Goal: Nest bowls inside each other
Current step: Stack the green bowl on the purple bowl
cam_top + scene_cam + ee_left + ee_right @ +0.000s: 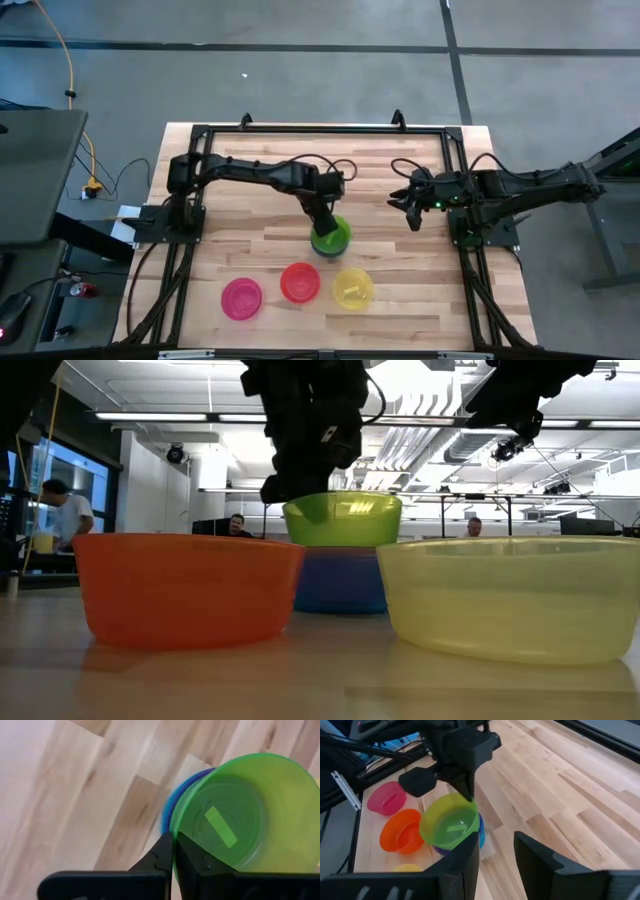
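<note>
**Green bowl held over the blue one**

Right now the left gripper [322, 222] sits near the middle of the table [250, 190], its two fingers [165, 857] pinched together on the rim of the lime green bowl [330, 236]. That bowl hangs tilted, partly inside the blue bowl [340, 580] beneath it; in the low view its green rim stands clear above the blue wall, so it is not seated all the way down. A purple edge seems to peek out under the blue in the right wrist view, though I cannot tell for sure.

Nearer the front edge, three more bowls lie in a row, apart from one another: the pink bowl [241, 298] on the left, the orange bowl [299, 282] in the middle, and the yellow bowl [353, 288] on the right, all upright and open.

Off to the right side, the right gripper [412, 207] hovers above the table, well apart from every bowl, with its fingers spread and nothing between them.
</note>
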Robot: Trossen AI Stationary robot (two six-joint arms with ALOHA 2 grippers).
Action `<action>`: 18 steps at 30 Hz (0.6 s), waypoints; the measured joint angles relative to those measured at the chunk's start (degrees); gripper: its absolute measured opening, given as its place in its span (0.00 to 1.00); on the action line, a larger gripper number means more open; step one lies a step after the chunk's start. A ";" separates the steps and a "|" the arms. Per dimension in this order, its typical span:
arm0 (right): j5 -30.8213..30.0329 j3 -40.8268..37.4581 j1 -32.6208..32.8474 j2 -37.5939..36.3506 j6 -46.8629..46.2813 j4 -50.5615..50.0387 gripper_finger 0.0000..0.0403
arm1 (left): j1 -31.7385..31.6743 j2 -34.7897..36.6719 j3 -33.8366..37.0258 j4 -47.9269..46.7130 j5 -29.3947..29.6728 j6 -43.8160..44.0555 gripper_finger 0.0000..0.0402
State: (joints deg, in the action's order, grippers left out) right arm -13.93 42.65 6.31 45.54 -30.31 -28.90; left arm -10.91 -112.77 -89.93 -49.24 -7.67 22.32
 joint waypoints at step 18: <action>-0.02 0.00 0.00 0.02 -2.27 0.06 0.28 | 0.17 -0.37 0.07 1.42 -0.63 -1.04 0.12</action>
State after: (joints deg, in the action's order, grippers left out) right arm -13.96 42.65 6.31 45.56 -32.58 -28.84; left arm -10.74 -113.14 -89.86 -47.82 -8.30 21.28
